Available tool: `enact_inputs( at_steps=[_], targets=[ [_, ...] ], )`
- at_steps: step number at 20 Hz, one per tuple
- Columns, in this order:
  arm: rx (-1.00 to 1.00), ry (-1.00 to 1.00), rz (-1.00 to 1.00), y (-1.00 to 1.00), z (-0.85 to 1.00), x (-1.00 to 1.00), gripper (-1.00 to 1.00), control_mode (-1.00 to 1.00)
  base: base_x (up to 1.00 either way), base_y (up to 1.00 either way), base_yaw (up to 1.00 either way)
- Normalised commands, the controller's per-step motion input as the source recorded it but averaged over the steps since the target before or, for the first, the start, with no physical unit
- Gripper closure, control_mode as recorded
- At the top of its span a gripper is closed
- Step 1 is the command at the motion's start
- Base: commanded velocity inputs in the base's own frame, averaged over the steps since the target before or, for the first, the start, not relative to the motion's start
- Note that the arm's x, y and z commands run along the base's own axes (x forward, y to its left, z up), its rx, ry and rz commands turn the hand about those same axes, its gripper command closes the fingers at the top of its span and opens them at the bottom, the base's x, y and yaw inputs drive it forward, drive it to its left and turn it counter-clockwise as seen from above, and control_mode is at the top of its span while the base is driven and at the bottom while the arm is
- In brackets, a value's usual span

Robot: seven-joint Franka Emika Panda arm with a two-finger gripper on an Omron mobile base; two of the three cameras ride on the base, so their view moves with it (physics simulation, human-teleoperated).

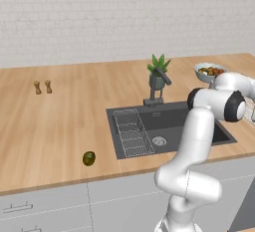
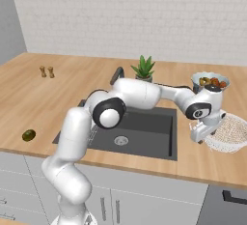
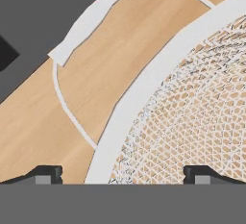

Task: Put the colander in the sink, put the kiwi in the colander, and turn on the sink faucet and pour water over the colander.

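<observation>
The hand [image 2: 201,137] is open, its two fingertips [image 3: 48,174] standing wide apart, one on each side of the white rim of the colander [image 2: 230,133]. It holds nothing. It points downward over the near edge of the colander, just beside the right side of the sink [image 2: 144,127], and from the hand view I cannot tell if a fingertip touches the rim or only hangs above it. The colander sits on the wooden worktop [image 2: 193,161], its mesh wall under the hand and reaching away to the right of it (through the holes the wood is visible).

A little behind the hand stands a pale bowl [image 2: 210,81] with orange and dark food. To the left of the hand, across the dark basin, the sink faucet [image 1: 157,87] rises at the back edge, with a green potted plant [image 2: 144,68] just behind it. The wire rack [image 1: 132,132] lies in the left part of the sink.

The kiwi [image 1: 89,158] lies well apart from the hand, far to its left, on the worktop near the front edge. Two small wooden shakers [image 1: 42,87] stand still further left and back.
</observation>
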Motion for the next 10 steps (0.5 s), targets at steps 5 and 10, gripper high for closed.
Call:
enact_inputs(
  at_steps=[5,10],
  targets=[
    [0.00,0.00,0.00,-0.02,-0.46,0.00,1.00,-1.00,0.00,0.00,0.00],
    [-0.04,-0.03,0.00,-0.12,-0.28,-0.09,1.00,-1.00,0.00,0.00,0.00]
  ],
)
